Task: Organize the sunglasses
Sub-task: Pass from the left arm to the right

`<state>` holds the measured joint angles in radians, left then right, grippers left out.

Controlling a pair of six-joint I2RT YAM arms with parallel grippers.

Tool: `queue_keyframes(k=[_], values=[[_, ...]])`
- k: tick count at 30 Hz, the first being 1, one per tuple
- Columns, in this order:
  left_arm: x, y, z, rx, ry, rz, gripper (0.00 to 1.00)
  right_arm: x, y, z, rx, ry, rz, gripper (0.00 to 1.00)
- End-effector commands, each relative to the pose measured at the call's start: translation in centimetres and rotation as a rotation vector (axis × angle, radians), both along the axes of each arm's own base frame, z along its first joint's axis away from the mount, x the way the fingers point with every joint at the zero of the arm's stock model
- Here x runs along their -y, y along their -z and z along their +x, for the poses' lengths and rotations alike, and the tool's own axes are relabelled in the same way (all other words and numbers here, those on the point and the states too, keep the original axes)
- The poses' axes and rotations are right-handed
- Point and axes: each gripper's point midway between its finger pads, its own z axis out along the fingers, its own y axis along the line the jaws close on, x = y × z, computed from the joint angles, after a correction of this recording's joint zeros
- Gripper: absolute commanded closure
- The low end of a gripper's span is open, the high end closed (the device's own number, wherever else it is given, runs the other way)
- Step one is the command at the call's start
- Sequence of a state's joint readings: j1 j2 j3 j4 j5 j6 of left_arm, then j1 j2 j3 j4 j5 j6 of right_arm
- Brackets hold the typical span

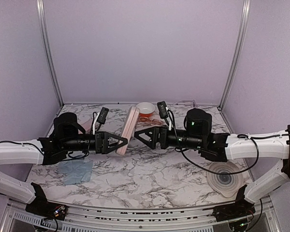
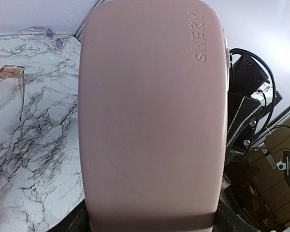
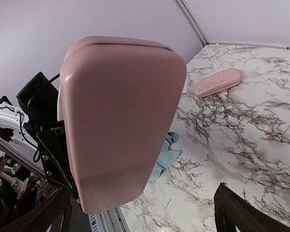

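Lavender walls close round a marble counter (image 1: pixel 150 179). From the top camera, both my arms lie stretched out low and nearly level, reaching inward from either side until their ends almost meet at the middle. My left tool (image 1: pixel 122 141) is clamped on a pink case (image 1: pixel 129 124), which stands tilted off the counter between the two arms. My right tool (image 1: pixel 141 136) faces the case from the other side. Behind it, the orange-tinted sunglasses (image 1: pixel 146 116) lie on the counter just in front of a white bowl (image 1: pixel 146 107). A blue cloth (image 1: pixel 77 170) lies near my left forearm.

From the left wrist, the case fills the middle of the view, its lid towards the camera and lettering pressed into one end. Past its left edge, the orange-tinted sunglasses (image 2: pixel 9 72) rest on the marble, and the pale sunglasses (image 2: pixel 50 35) lie farther off by the wall, well apart from the first pair.

From the right wrist, the case hangs with a broad face towards the camera, pinched at its left side by my left tool. My right tool's fingers (image 3: pixel 241 210) stand spread wide at the bottom corners, clear of the case and holding nothing. Beyond, a second pink case (image 3: pixel 217 82) lies flat on the counter.
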<state>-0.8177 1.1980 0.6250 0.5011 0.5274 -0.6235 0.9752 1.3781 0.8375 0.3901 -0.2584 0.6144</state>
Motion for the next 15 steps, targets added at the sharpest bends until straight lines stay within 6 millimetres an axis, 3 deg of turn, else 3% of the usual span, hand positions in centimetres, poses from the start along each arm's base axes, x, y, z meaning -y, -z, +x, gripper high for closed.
queue_keyframes(k=[1, 6, 15], values=[[0.5, -6.8, -1.2, 0.145, 0.047, -0.163, 0.62, -1.3, -4.4, -0.4, 0.058, -0.056, 0.109, 0.00], [0.5, -7.9, -2.5, 0.178, 0.091, -0.223, 0.60, -2.3, -5.5, -1.3, 0.043, -0.136, 0.187, 0.00], [1.1, -9.1, -3.4, 0.198, 0.122, -0.247, 0.60, -2.2, -8.1, -2.7, 0.125, -0.208, 0.258, 0.02]])
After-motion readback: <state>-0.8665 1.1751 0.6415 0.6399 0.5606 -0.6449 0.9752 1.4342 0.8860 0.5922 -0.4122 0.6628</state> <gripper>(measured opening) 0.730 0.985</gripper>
